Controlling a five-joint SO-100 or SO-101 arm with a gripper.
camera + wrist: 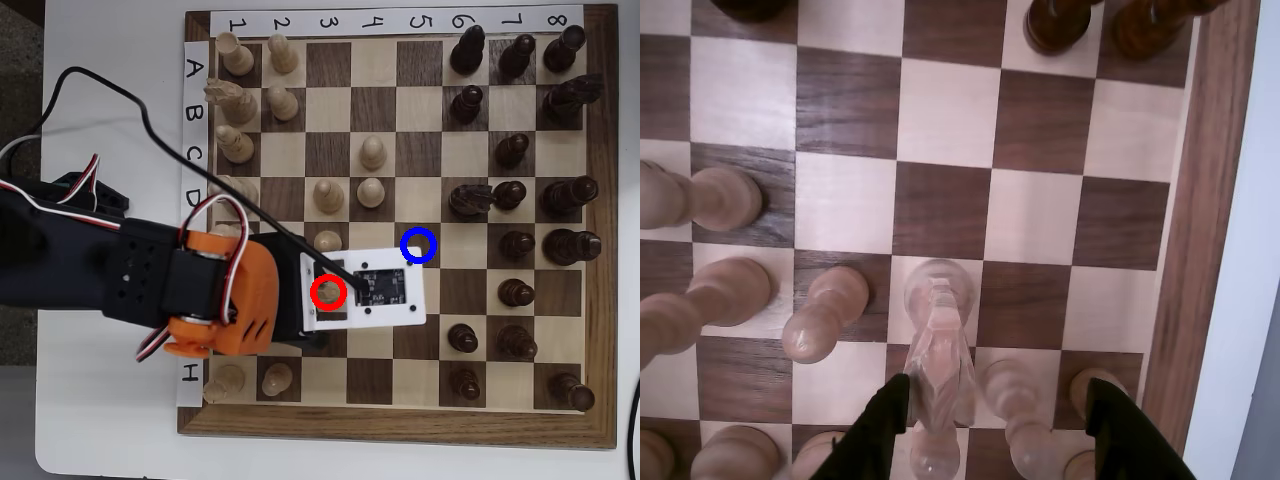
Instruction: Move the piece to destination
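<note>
The piece, a pale knight, stands on a light square and rises toward the wrist camera. In the overhead view it shows inside the red ring. My gripper is open, with black fingers on both sides of the knight. The knight is close to the left finger, and no squeeze shows. The destination is a bare dark square with a blue ring, up and right of the knight in the overhead view. In the wrist view it is the dark square at upper left, with no ring shown.
A pale pawn stands one square left of the piece, and another lies between my fingers to the right. Dark pieces stand far ahead. The board's rim runs along the right. A white plate on the arm hides the fingers from above.
</note>
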